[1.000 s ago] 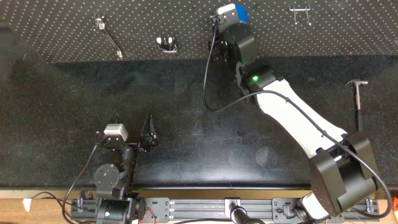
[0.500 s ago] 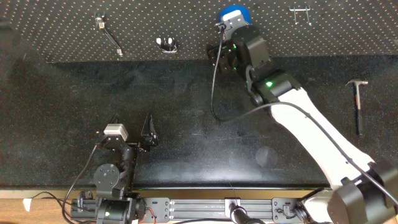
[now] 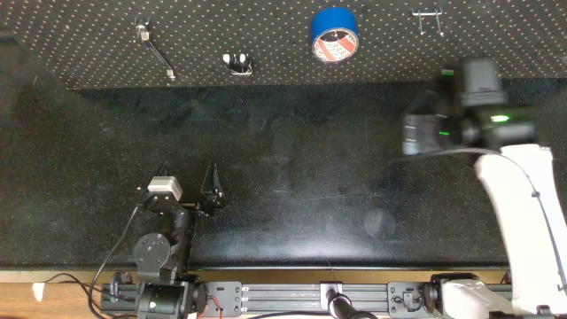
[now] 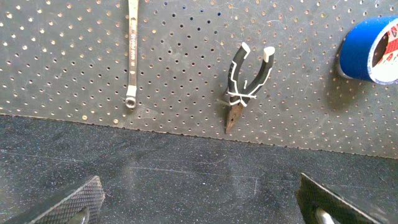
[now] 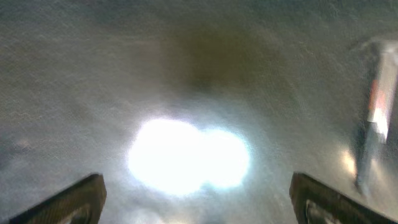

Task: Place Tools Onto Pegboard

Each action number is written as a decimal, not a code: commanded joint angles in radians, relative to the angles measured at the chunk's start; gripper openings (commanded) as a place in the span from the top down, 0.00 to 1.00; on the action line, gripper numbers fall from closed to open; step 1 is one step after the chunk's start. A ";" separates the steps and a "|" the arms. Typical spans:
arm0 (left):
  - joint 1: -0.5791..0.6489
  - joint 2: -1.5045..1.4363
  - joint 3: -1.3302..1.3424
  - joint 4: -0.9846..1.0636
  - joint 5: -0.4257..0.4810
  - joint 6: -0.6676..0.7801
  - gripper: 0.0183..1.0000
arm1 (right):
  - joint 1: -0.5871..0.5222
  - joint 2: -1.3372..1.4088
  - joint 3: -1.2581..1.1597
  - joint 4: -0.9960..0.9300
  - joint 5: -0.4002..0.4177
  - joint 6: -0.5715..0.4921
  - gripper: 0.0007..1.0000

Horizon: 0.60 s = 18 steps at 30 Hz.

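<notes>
A blue tape roll [image 3: 335,35] [image 4: 373,51] hangs on the pegboard [image 3: 80,35]. Also hanging there are a wrench [image 3: 155,53] [image 4: 131,56], pliers [image 3: 237,62] [image 4: 245,84] and a bare metal hook [image 3: 428,19]. My right gripper [image 3: 423,135] [image 5: 199,208] is open and empty over the black mat at the right. A blurred hammer [image 5: 375,121] lies just beside it in the right wrist view. My left gripper [image 3: 188,180] [image 4: 205,211] rests open and empty near the front left, facing the pegboard.
The black mat [image 3: 292,177] covers the table from the pegboard's lower edge to the front rail. A bright glare spot [image 5: 186,155] lies on the mat under the right gripper.
My right gripper has let go of the blue tape roll, which stays on the pegboard. The right arm has swung away to the right and toward the front. The left arm has not moved.
</notes>
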 commanded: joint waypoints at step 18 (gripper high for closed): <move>-0.003 -0.007 -0.002 -0.006 -0.015 0.006 0.00 | -0.635 0.380 -0.068 0.189 -0.015 -0.669 0.04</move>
